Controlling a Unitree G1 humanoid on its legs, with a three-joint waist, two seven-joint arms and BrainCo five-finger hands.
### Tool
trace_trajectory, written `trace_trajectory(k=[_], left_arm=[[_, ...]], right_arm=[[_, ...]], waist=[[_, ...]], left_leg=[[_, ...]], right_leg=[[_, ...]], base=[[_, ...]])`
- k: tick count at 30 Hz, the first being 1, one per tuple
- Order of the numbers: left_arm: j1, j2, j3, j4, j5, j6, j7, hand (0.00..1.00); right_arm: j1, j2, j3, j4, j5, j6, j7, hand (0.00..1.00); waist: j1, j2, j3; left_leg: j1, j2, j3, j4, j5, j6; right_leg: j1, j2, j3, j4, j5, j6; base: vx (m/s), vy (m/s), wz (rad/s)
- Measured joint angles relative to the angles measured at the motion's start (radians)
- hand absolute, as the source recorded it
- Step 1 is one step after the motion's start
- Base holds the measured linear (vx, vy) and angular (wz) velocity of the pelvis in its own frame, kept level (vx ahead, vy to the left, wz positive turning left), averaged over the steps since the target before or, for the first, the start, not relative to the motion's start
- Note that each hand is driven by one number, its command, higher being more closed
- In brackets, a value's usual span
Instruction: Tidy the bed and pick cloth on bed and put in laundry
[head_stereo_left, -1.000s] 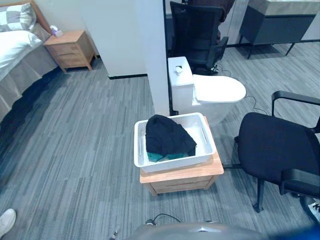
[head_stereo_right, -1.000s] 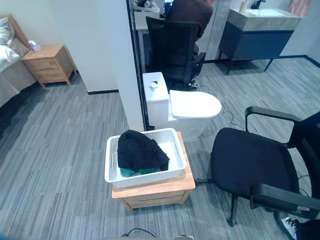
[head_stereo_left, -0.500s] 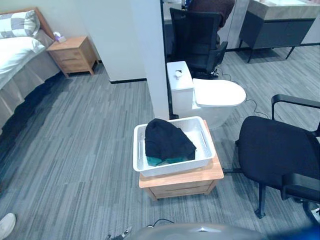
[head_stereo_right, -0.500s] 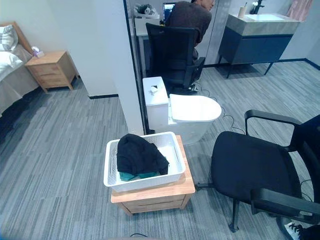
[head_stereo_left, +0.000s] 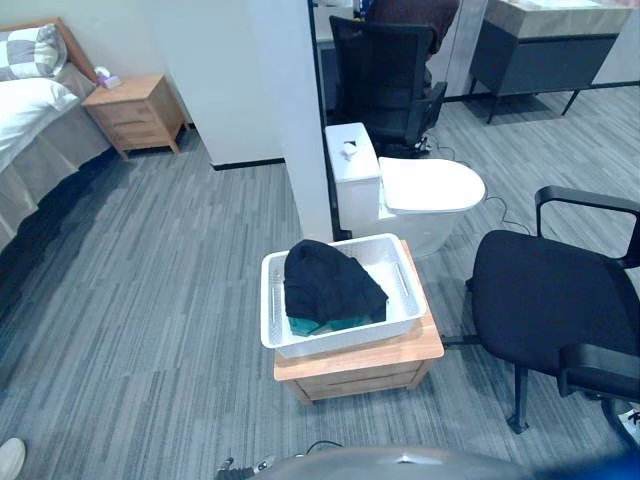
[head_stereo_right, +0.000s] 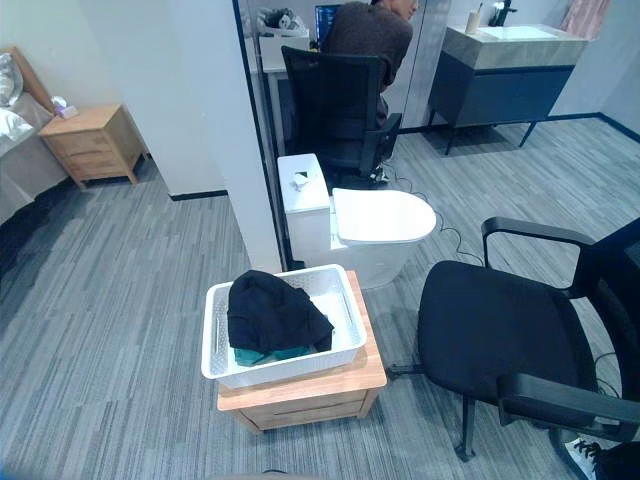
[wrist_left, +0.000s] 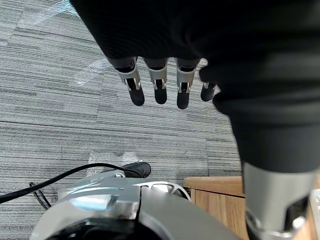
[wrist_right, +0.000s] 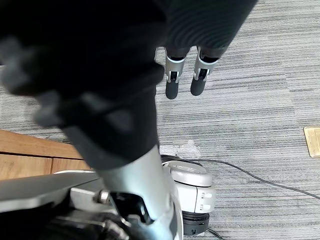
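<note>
Matt black cloth (head_stereo_left: 330, 285), white perforated plastic basket (head_stereo_left: 350, 337), pale wooden stand (head_stereo_left: 360, 366), glossy white toilet (head_stereo_left: 430, 185)

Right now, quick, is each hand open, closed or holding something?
Left hand: open, holding nothing.
Right hand: open, holding nothing.

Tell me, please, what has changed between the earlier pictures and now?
Only the camera and the left hand moved: the whole view shifted. Nothing was grasped or released. The black cloth lies in the white basket on the wooden stand as before; the left hand and right hand hang open above the floor.
</note>
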Motion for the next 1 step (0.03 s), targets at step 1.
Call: trace_trajectory(k=[1], left_arm=[[0.001,0.0,0.0,0.0,-0.004,0.0,0.001,0.0]], right_arm=[[0.0,0.0,0.0,0.002,0.0,-0.002,0.0,0.0]], waist=[[0.0,0.0,0.0]], left_leg=[[0.001,0.0,0.0,0.0,0.0,0.0]], right_leg=[[0.0,0.0,0.0,0.0,0.0,0.0]], base=[[0.0,0.0,0.0]])
